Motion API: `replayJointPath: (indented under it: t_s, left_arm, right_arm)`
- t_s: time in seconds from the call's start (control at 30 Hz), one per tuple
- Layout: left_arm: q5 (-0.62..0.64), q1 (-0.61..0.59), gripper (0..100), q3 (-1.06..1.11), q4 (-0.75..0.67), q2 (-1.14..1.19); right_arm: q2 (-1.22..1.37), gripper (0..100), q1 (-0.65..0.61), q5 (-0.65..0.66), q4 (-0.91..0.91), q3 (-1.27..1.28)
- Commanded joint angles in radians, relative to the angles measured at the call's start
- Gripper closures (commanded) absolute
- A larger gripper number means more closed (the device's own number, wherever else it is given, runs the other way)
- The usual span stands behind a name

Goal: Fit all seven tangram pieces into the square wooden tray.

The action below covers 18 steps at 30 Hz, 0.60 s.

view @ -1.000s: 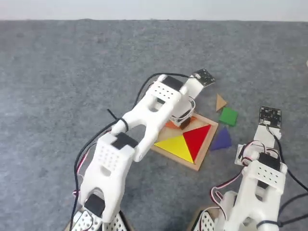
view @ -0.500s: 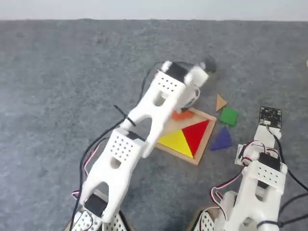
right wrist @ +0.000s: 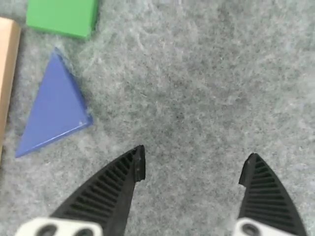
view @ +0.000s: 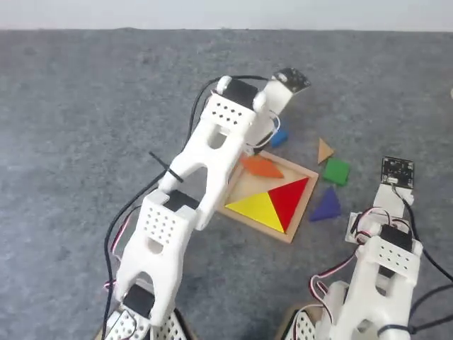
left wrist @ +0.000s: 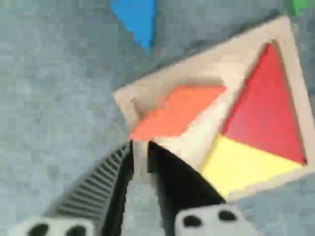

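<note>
The left gripper is hovering, jaws nearly closed and empty, beside the orange parallelogram piece lying in the square wooden tray. The right gripper is holding its jaws wide above the grey tabletop.

Both arms are white moulded plastic. The left arm has blocky shells peppered with small holes, black motor blocks, and black cables looping alongside. The right arm matches and carries a dark circuit board. Its fingers are black, ribbed and tapering.
</note>
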Motion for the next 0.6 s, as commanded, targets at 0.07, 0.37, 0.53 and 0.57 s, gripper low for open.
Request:
replayJointPath:
  t_s: [0.07, 0.37, 0.53, 0.57]
  left_arm:
    - [0.0, 0.097, 91, 0.206, -0.183, -0.078]
    - [0.018, 0.009, 90, 0.303, -0.284, -0.077]
    - [0.005, -0.117, 90, 0.275, -0.325, -0.089]
    - [0.006, -0.132, 90, 0.26, -0.327, -0.087]
  right_arm:
    - [-0.018, 68.6, -0.002, -0.006, -0.018, -0.011]
    - [-0.018, 68.6, -0.002, -0.006, -0.018, -0.011]
    - [-0.018, 68.6, -0.002, -0.006, -0.018, -0.011]
    - [-0.018, 68.6, -0.002, -0.006, -0.018, -0.011]
